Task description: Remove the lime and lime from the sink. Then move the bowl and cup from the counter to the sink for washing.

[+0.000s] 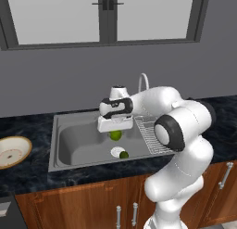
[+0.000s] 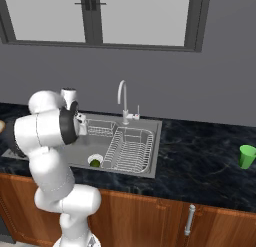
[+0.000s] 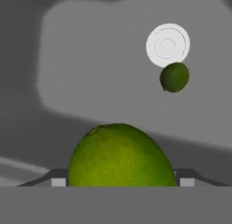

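Item 1, gripper [image 3: 120,182]: the fingertips stand on either side of the brighter lime [image 3: 120,156], which fills the gap between them. Jaws look set wide about the fruit. Judged as a hold, since in the left base view the lime [image 1: 115,135] hangs just under the hand, above the basin floor. The pads' contact is hidden.

Item 2, step in hand: carrying the first lime out of the sink [image 1: 74,144]. You should lift straight up until the fruit clears the basin rim, then swing across to the counter [image 1: 32,172]. Keep the hand level; a round fruit held wide can roll out of the pads if you tilt or jerk. Steer clear of the faucet [image 1: 143,82] behind the hand and the wire rack [image 1: 152,135] to its right. Set it down on flat stone, away from the edge, and release low so it does not roll.

Item 3, sink contents: the darker lime [image 1: 124,155] sits on the basin floor just beside the white drain [image 1: 116,152], touching or nearly so. It is the next item to collect. The rack occupies the right part of the basin; nothing is visible in it.

Item 4, counter holdings: bowl [image 1: 13,151], left of the sink, upright, its inside appears empty. Cup [image 2: 246,156], well apart on the right, upright. Both await transfer.
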